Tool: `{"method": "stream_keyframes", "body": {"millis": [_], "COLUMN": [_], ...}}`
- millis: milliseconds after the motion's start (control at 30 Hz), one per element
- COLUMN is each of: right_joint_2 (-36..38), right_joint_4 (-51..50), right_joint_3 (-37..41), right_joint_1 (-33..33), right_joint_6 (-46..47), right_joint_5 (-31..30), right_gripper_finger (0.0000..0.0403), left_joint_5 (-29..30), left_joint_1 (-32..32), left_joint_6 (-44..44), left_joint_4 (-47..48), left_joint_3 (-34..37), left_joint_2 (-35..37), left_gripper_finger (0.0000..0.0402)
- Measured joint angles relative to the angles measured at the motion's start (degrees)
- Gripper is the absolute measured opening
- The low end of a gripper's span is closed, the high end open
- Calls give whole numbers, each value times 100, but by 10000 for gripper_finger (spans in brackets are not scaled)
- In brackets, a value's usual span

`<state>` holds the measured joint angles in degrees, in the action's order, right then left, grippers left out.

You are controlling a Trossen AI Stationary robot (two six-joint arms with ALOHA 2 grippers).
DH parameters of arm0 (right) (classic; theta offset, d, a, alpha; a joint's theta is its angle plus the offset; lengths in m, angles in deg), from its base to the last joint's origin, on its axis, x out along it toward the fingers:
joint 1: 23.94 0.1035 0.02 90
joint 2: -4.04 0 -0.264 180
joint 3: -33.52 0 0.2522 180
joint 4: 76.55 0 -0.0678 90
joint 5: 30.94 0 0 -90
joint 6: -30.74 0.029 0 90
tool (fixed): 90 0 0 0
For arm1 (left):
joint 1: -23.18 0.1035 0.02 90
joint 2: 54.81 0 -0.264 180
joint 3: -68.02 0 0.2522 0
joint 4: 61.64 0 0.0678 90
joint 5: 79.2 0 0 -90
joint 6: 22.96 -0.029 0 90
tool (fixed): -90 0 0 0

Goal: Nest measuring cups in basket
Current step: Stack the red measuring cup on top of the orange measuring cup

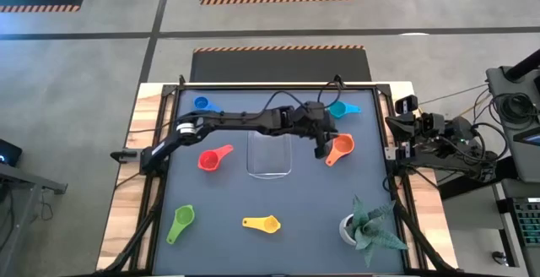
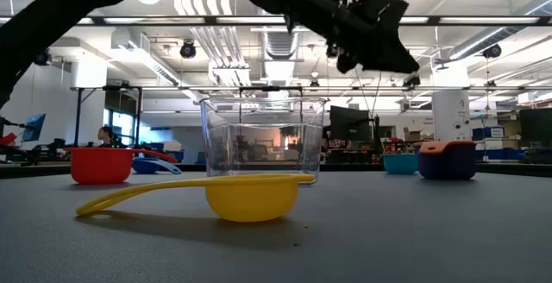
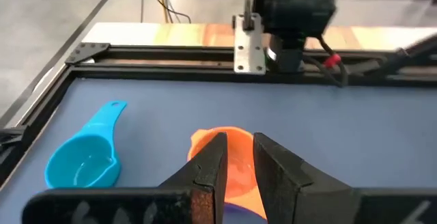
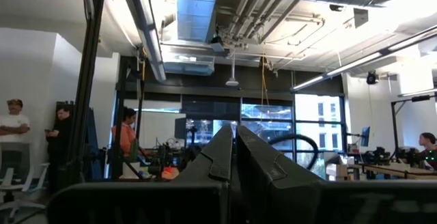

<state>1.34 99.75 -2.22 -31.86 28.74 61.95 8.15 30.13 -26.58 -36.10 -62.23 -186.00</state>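
Note:
My left gripper [image 1: 323, 150] [image 3: 240, 149] is open by a narrow gap. It hangs above the table over the near-left side of the orange cup [image 1: 340, 149] [image 3: 229, 159], touching nothing. The orange cup sits nested in a purple cup [image 2: 447, 164]. The clear basket [image 1: 270, 154] [image 2: 263, 141] stands just left of them. The teal cup [image 1: 342, 108] [image 3: 82, 159], blue cup [image 1: 201, 103], red cup [image 1: 213, 158], green cup [image 1: 180, 222] and yellow cup [image 1: 261, 223] [image 2: 246, 195] lie singly on the mat. My right gripper [image 4: 234, 145] is shut and parked at the table's right edge [image 1: 403, 129].
A white pot with a green plant [image 1: 364, 226] stands at the near right corner. A black frame rail [image 3: 205, 74] runs along the mat's edge beyond the orange cup. People stand in the room behind the table.

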Motion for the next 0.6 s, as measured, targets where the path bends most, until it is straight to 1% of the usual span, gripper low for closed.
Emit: {"method": "stream_keyframes", "body": {"millis": [233,333,433,600], "right_joint_2": [0,0,0,0], "right_joint_4": [-52,-68,-78,-87], "right_joint_3": [0,0,0,0], "right_joint_1": [1,2,1,0], "right_joint_6": [-13,-13,-13,-13], "right_joint_5": [0,0,2,4], "right_gripper_finger": [9,9,9,9], "left_joint_5": [-2,-2,1,35], "left_joint_1": [-173,-192,-192,-190], "left_joint_6": [-416,-491,-492,-433], "left_joint_4": [523,583,455,8], "left_joint_3": [3,174,657,1869], "left_joint_2": [437,681,1105,2106], "left_gripper_finger": [54,54,52,41]}}
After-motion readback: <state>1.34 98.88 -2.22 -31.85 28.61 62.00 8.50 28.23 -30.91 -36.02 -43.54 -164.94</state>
